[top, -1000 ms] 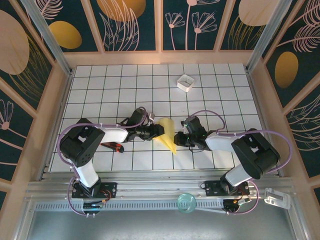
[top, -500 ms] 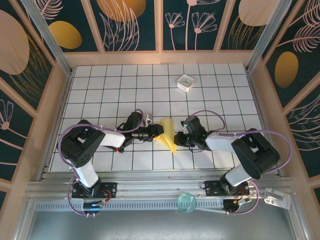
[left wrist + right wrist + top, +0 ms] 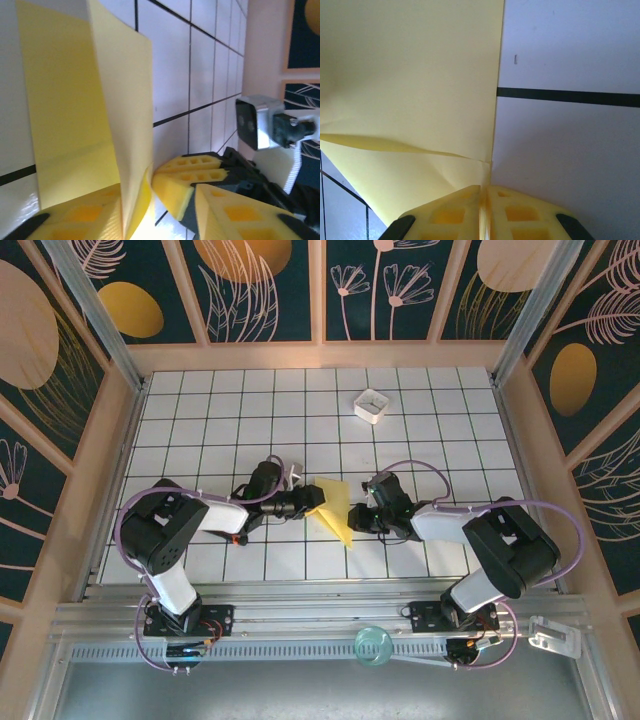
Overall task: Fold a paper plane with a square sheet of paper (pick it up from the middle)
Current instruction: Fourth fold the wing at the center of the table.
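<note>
White gridded tabletop [image 3: 200, 410] enclosed by wood-framed dark floral wall panels [image 3: 265, 290].

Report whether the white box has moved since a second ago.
No. The white box sits on the same grid tiles near the back wall.

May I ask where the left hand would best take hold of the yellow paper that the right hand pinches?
Probably the upturned flap on the paper's left side, approached from the left along the table: it stands raised, so the left hand can straddle it opposite the right hand's pinch.
</note>
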Motion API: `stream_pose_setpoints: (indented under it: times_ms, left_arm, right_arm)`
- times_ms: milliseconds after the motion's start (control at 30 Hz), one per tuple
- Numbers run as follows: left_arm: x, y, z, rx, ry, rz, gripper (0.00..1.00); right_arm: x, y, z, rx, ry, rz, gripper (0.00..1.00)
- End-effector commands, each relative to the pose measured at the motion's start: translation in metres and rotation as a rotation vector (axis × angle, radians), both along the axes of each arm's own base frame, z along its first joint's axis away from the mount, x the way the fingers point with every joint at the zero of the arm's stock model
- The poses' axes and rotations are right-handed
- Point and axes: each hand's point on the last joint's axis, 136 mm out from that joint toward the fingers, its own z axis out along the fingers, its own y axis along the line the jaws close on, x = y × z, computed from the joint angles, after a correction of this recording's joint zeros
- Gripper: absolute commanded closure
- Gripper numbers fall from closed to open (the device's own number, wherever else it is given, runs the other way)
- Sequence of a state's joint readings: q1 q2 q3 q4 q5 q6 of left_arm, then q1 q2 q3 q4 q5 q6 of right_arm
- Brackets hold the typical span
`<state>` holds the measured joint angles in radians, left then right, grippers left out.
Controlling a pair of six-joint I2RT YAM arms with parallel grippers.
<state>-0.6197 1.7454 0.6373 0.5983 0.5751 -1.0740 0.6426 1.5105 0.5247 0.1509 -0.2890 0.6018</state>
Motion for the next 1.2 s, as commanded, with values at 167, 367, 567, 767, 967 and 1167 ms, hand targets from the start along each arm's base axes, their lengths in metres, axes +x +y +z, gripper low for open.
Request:
stream_pose_setpoints:
  times_ms: [167,367,567,767,967,1167]
  left_arm:
    - [0.0,0.003,-0.017,0.117,-0.03,-0.086,0.82]
    - [0.004,0.011,-0.029,0.186,-0.024,-0.052,0.95]
    - [0.003,0.016,-0.02,0.162,0.015,0.02,1.0]
    - [-0.001,0.026,-0.01,0.177,0.074,0.098,1.0]
    - [-0.011,0.039,-0.009,0.228,0.185,0.163,1.0]
    - [-0.015,0.043,-0.002,0.237,0.271,0.214,1.0]
  right_arm:
    - [-0.004,-0.008,-0.016,-0.049,0.014,0.0,0.86]
    - [0.006,-0.007,0.0,-0.05,-0.029,0.014,0.79]
    - [0.014,-0.011,0.028,-0.088,-0.127,0.033,0.71]
    - [0.016,0.0,0.056,-0.145,-0.259,0.079,0.61]
    - [0.006,0.034,0.071,-0.173,-0.36,0.175,0.54]
    - [-0.008,0.057,0.066,-0.172,-0.404,0.206,0.51]
